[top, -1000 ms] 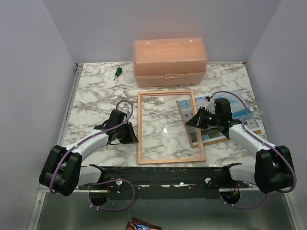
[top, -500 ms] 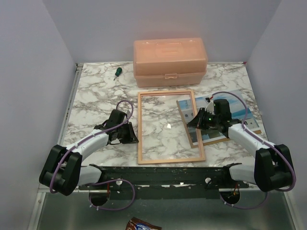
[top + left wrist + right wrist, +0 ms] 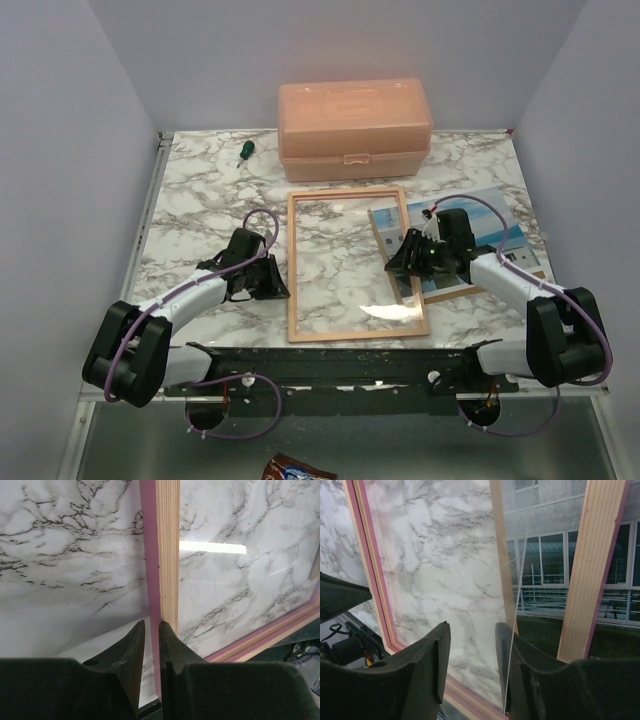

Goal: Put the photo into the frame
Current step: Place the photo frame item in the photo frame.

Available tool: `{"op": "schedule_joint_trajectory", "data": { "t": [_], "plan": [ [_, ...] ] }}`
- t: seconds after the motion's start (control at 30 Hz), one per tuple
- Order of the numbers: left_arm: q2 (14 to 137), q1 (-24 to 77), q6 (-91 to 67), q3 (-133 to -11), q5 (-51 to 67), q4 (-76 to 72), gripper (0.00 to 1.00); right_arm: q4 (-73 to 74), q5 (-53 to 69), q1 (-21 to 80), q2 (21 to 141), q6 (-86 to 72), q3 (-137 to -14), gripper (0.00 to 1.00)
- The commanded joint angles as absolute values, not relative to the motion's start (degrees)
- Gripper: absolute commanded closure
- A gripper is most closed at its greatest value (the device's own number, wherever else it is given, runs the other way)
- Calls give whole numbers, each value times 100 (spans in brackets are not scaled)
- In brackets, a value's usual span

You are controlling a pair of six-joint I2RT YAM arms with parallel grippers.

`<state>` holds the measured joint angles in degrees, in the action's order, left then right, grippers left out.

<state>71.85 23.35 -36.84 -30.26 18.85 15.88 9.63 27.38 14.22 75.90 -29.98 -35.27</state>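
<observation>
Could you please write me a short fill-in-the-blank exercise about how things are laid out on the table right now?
1. The left pincer is shut on the ____ rail of the frame.
2. The photo lies to the ____ of the frame.
3. The screwdriver has a ____ handle.
4. The right pincer has its jaws ____.
Missing words: left; right; green; open.

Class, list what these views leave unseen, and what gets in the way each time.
Top view: the right gripper and its arm cover part of the photo.
Right wrist view: the frame crosses the photo; the picture's edges cut both off.
Top view: the screwdriver is too small to show its tip's shape.
Top view: the closed orange box hides its contents.
</observation>
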Motion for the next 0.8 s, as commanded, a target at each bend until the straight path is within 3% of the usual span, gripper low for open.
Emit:
{"op": "schedule_joint_trajectory", "data": {
  "t": [0.0,0.23,0.77],
  "plan": [
    [7440,2373,-3491,-2847,1565,1921,82,1175,2495,1522,7675,-2903,-3733,48],
    [7470,2373,-3489,-2855,1582,1919,83,1230,2252,1714,7803,-2929,-3787,33],
    [7488,2373,-3480,-2862,1600,1920,83,1164,1919,2191,8193,-2935,-3809,26]
  ]
}}
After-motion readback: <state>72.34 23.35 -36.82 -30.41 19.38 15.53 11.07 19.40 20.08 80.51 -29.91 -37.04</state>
